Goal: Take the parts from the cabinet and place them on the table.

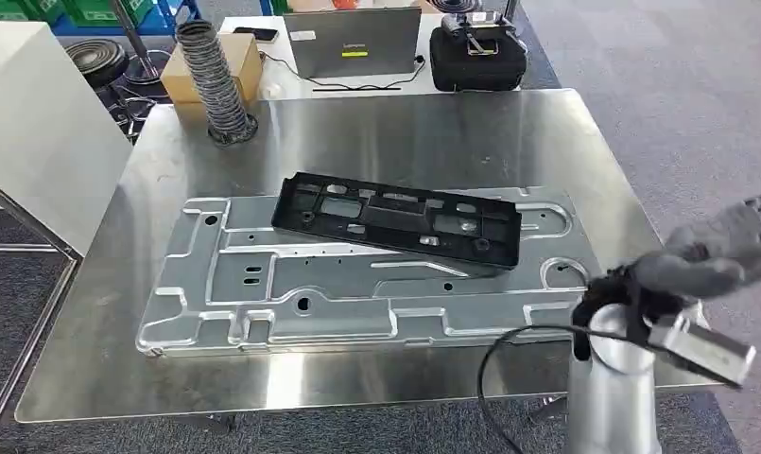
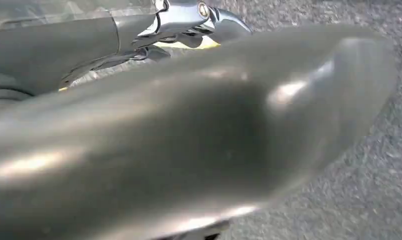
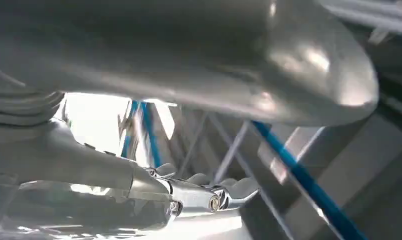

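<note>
Two parts lie on the steel table (image 1: 376,132). One is a large silver stamped metal panel (image 1: 338,284). A black plastic frame (image 1: 400,219) rests across the panel's far half. My right arm comes in at the table's near right corner, blurred, and my right hand (image 1: 726,248) reaches out past the table's right edge. In the right wrist view that hand (image 3: 199,192) holds nothing, with its fingers apart before blurred blue-strutted shelving (image 3: 298,175). My left hand (image 2: 189,130) hangs over grey carpet, its thumb large in the picture, and holds nothing.
A ribbed grey hose (image 1: 214,80) stands upright at the table's far left. Behind it sit a cardboard box (image 1: 182,71), a laptop (image 1: 353,43) and a black case (image 1: 477,52). A white cabinet side (image 1: 31,132) stands to the left.
</note>
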{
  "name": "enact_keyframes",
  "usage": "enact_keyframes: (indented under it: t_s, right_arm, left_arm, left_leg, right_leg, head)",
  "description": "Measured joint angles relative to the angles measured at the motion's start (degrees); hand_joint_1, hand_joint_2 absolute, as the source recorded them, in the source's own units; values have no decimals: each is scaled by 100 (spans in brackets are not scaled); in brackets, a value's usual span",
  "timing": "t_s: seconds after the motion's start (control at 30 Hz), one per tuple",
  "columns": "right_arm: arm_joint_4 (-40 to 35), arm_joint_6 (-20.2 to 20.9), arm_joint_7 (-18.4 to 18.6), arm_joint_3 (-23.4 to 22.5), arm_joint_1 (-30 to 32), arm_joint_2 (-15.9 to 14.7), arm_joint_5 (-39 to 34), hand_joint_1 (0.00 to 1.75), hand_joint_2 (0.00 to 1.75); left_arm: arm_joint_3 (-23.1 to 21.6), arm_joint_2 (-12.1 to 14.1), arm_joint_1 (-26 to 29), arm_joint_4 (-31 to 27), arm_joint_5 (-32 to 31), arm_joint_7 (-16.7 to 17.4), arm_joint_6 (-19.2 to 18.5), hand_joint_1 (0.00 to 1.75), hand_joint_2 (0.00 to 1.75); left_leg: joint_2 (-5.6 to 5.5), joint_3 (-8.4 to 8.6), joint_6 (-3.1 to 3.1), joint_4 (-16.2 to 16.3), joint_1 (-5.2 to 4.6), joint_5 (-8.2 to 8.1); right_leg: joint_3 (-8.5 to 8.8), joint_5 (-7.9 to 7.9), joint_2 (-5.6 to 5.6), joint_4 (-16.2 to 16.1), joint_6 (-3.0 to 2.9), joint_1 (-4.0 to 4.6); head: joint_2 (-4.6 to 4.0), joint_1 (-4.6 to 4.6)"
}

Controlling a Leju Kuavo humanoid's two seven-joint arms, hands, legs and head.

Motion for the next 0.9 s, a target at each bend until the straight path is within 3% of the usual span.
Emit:
enact_keyframes:
  t_s: [0.03, 0.13, 0.2, 0.23, 0.27, 0.3, 0.33, 0.37, 0.4, 0.47, 0.5, 0.53, 0.57, 0.6, 0.63, 0.67, 0.7, 0.73, 0.77, 0.83, 0.87, 0.9]
  right_arm:
    - [-210, -2, 0, -142, 243, 71, 31, 0, 0]
    - [-554, -4, 2, -401, 947, 134, 1, 0, 0]
    - [-572, -4, 2, -627, 1315, 171, -94, 0, 0]
    - [-570, -4, 2, -770, 1467, 201, -61, 0, 0]
    - [-561, -4, 2, -876, 1585, 246, -4, 0, 0]
    - [-548, -4, 2, -996, 1696, 283, 57, 0, 0]
    - [-528, -4, 2, -1103, 1798, 315, 70, 0, 0]
    - [-504, -4, 2, -1199, 1909, 335, 44, 0, 0]
    - [-476, -4, 2, -1271, 2008, 342, -2, 0, 0]
    - [-432, -4, 2, -1378, 2147, 363, -59, 0, 0]
    - [-417, -4, 2, -1430, 2198, 379, -76, 0, 0]
    - [-410, -4, 2, -1484, 2244, 390, -83, 0, 0]
    - [-410, -4, 2, -1536, 2272, 403, -96, 0, 0]
    - [-399, -4, 0, -1588, 2340, 418, -107, 0, 0]
    - [-387, -4, 0, -1655, 2375, 424, -105, 0, 0]
    - [-349, -4, 0, -1723, 2392, 427, -94, 0, 0]
    - [-292, 4, 0, -1792, 2396, 442, -74, 0, 0]
    - [-238, 15, 2, -1846, 2388, 464, -72, 0, 0]
    - [-141, 20, 0, -1925, 2390, 464, -81, 0, 0]
    - [28, 2, 0, -2079, 2411, 475, -22, 0, 0]
    - [137, -2, 2, -2173, 2411, 499, 65, 0, 0]
    - [239, -2, 2, -2253, 2411, 510, 145, 0, 0]
  left_arm:
    - [20, 0, -2, 0, -4, 0, 0, 0, 0]
    - [107, -2, -1, 0, 4, 0, 19, 0, 0]
    - [158, -2, 3, 0, 13, 0, 46, 0, 0]
    - [198, -2, -4, 0, 13, 0, 46, 0, 0]
    - [225, -2, -2, 0, 6, 0, 46, 0, 0]
    - [247, 4, 1, -2, 0, 0, 46, 0, 0]
    - [262, 7, -1, -4, 0, 0, 46, 0, 0]
    - [276, 7, -1, -4, -13, 0, 44, 0, 0]
    - [284, 9, 0, -7, -18, 0, 41, 0, 0]
    - [311, 9, 10, -9, -31, -2, 41, 0, 0]
    - [332, 7, 10, -9, -35, -2, 42, 0, 0]
    - [345, 7, 2, -11, -54, -2, 39, 0, 0]
    - [354, 9, 10, -17, -74, -2, 33, 0, 0]
    - [367, 11, 15, -17, -85, 0, 24, 0, 0]
    - [378, 15, 15, -17, -94, 0, 15, 0, 0]
    - [380, 13, 14, -17, -116, -4, 9, 0, 0]
    - [389, 29, 41, -17, -138, -7, -2, 0, 0]
    - [400, 29, 45, -17, -153, -17, -2, 0, 0]
    - [402, 28, 49, -17, -190, -33, -15, 0, 0]
    - [409, 22, 56, -17, -252, -44, -28, 0, 0]
    - [409, 20, 53, -20, -256, -52, -44, 0, 0]
    - [409, 20, 53, -20, -258, -52, -53, 0, 0]
  left_leg:
    - [-17, 170, 35, -344, -3, -34]
    - [-20, 160, 114, -316, -40, 36]
    - [-1, 136, 233, -398, -13, 124]
    - [10, 106, 276, -412, -18, 164]
    - [13, 52, 306, -411, -22, 202]
    - [20, -10, 319, -407, -34, 241]
    - [29, -71, 331, -402, -50, 280]
    - [30, -143, 335, -392, -65, 328]
    - [29, -207, 332, -383, -75, 371]
    - [28, -334, 314, -366, -92, 463]
    - [25, -396, 297, -359, -98, 515]
    - [26, -429, 279, -341, -103, 571]
    - [17, -457, 247, -327, -134, 609]
    - [23, -412, 217, -363, -119, 656]
    - [22, -415, 184, -364, -103, 709]
    - [22, -416, 147, -404, -95, 768]
    - [5, -438, 103, -433, -133, 827]
    - [-3, -521, 86, -331, -101, 595]
    - [-3, -605, 75, -65, -83, 206]
    - [2, -783, 22, 796, -58, -497]
    - [3, -848, -1, 1269, -56, -685]
    - [3, -815, -11, 1520, -51, -639]
  right_leg:
    - [-8, -11, 1, 14, 22, 6]
    - [-18, 20, 12, 23, 119, 16]
    - [-33, 17, 28, 32, 193, 16]
    - [-88, -166, 39, 154, 219, -6]
    - [-221, -485, 40, 487, 241, -6]
    - [-392, -831, 40, 987, 268, -16]
    - [-544, -1080, 40, 1451, 284, -26]
    - [-631, -1205, 40, 1811, 291, -33]
    - [-588, -1158, 40, 1884, 287, -39]
    - [-135, -758, 40, 1306, 252, -38]
    - [246, -580, 39, 752, 217, -33]
    - [676, -597, 39, 157, 174, -24]
    - [844, -717, 39, -194, 156, 19]
    - [792, -619, 43, -103, 128, 26]
    - [781, -622, 51, -128, 96, 38]
    - [745, -583, 50, -113, 60, 63]
    - [683, -476, 40, -178, 11, 4]
    - [605, -384, 20, -187, -30, -16]
    - [506, -309, 22, -187, -68, -21]
    - [333, -169, 20, -179, -62, -17]
    - [224, -92, 14, -166, -56, -15]
    - [126, -21, 12, -148, -44, -16]
  head:
    - [0, -2]
    - [0, 9]
    - [0, 4]
    - [0, 22]
    - [0, 24]
    - [0, 24]
    - [0, 20]
    - [0, 24]
    - [0, 22]
    - [0, 22]
    - [0, 22]
    - [0, 22]
    - [0, 20]
    - [0, -11]
    - [0, 46]
    - [0, 44]
    - [0, 48]
    - [0, 50]
    - [0, 22]
    - [0, 20]
    - [0, 11]
    - [0, 11]
